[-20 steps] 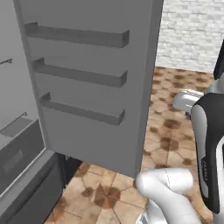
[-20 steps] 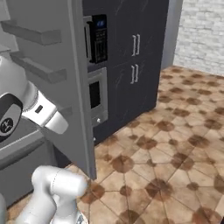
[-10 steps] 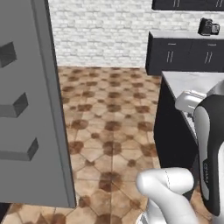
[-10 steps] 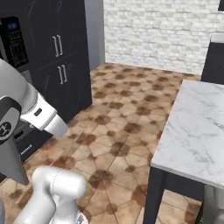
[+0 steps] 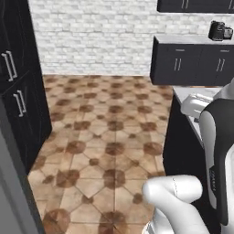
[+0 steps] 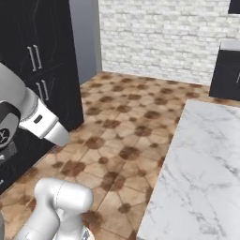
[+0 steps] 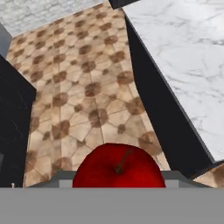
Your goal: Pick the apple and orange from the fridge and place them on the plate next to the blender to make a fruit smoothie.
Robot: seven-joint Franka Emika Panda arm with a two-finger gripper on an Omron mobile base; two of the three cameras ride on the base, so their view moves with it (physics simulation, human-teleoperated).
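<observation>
Gleaming glossy red apple (image 7: 118,168), brown stem up, in clamped tool (image 7: 118,180)

White brick wall (image 5: 105,41) straight ahead, brown patterned tile floor (image 5: 105,151) spread below. Dark cabinets with silver handles (image 6: 37,70) on the left, more dark cabinets (image 5: 196,66) by the far wall. White marble bench (image 6: 206,178) on the right, evenly lit.

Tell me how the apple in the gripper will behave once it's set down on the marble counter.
The apple looks round and glossy, so it would probably roll on the flat marble counter unless released gently. Its smooth skin may be slippery in the gripper. It appears solid and stiff, unlikely to deform.
</observation>
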